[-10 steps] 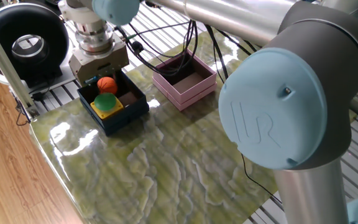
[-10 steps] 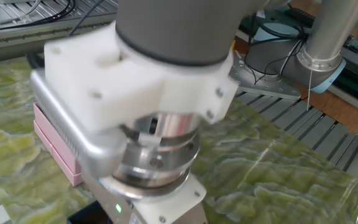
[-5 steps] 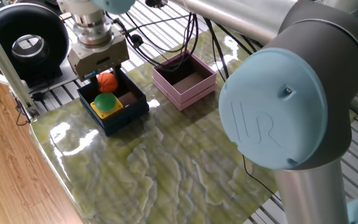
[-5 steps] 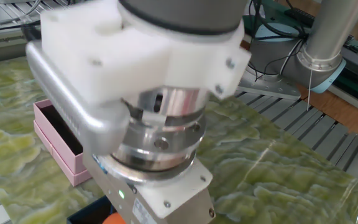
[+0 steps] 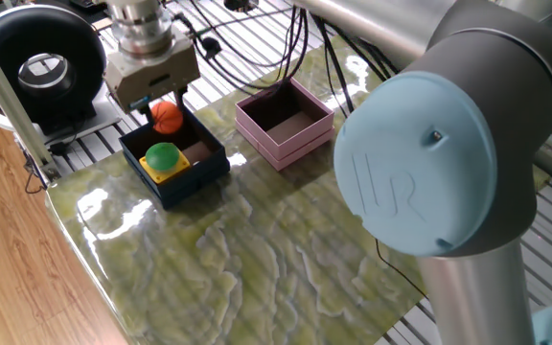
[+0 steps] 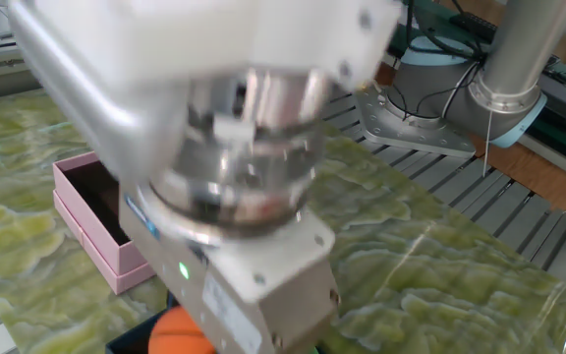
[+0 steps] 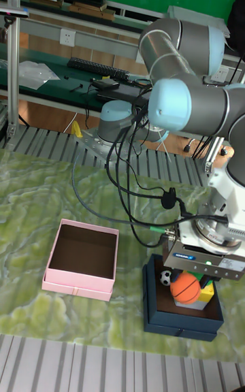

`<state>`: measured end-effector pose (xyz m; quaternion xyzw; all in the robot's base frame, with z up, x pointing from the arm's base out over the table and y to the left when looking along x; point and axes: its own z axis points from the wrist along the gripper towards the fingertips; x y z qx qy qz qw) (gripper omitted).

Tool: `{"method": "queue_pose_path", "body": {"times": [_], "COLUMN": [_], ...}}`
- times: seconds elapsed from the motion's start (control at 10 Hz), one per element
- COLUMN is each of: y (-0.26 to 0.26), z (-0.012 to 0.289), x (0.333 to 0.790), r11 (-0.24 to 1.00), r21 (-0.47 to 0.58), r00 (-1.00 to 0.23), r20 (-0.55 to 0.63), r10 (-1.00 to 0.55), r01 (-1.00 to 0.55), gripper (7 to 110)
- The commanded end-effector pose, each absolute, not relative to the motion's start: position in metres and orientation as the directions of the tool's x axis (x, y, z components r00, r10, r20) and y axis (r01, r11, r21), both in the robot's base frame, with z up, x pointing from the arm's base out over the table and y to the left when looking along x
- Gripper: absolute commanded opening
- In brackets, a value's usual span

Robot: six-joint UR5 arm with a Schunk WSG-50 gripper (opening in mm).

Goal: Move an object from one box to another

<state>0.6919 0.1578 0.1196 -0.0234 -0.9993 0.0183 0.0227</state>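
My gripper (image 5: 164, 105) is shut on an orange ball (image 5: 168, 119) and holds it just above the back of the navy-blue box (image 5: 195, 173). In that box remain a green piece on a yellow block (image 5: 164, 159) and a small black-and-white ball (image 7: 165, 276). The pale pink box (image 5: 285, 125), dark and bare inside, stands to the right of the navy one. In the tall fixed view the orange ball (image 7: 185, 269) hangs over the navy box (image 7: 181, 315), with the pink box (image 7: 80, 251) to its left. The other fixed view shows the ball (image 6: 178, 334) under the blurred gripper body.
A black round device (image 5: 39, 60) stands at the back left, off the marbled green table (image 5: 257, 259). Black cables (image 5: 300, 43) trail behind the pink box. The arm's big blue-capped elbow (image 5: 420, 172) fills the right foreground.
The gripper has risen out of the navy box with the orange ball in its fingers. The ball sat low inside the box a second ago.
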Motion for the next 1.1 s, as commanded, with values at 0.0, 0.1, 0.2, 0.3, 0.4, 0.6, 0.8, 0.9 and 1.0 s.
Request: {"method": "queue_pose_path", "body": {"times": [0.0, 0.1, 0.2, 0.3, 0.4, 0.6, 0.8, 0.9, 1.0], "y": [0.144, 0.133, 0.116, 0.102, 0.087, 0.055, 0.031, 0.020, 0.004], "z": [0.148, 0.150, 0.148, 0.143, 0.141, 0.142, 0.143, 0.138, 0.133], "x": [0.685, 0.682, 0.680, 0.677, 0.672, 0.660, 0.647, 0.641, 0.641], "r11": [1.000, 0.999, 0.999, 0.998, 0.997, 0.994, 0.992, 0.991, 0.987], "r21": [-0.023, -0.036, -0.046, -0.042, -0.041, -0.039, -0.046, -0.052, -0.071], "r00": [-0.998, -0.998, -0.998, -0.998, -0.997, -0.994, -0.991, -0.991, -0.989], "r20": [0.066, 0.064, 0.056, 0.047, 0.045, 0.047, 0.058, 0.057, 0.049], "r10": [0.020, 0.008, -0.015, -0.037, -0.057, -0.096, -0.117, -0.123, -0.142], "r01": [0.018, 0.006, -0.017, -0.039, -0.059, -0.098, -0.120, -0.126, -0.146], "gripper": [7, 7, 7, 7, 7, 7, 7, 7, 7]}}
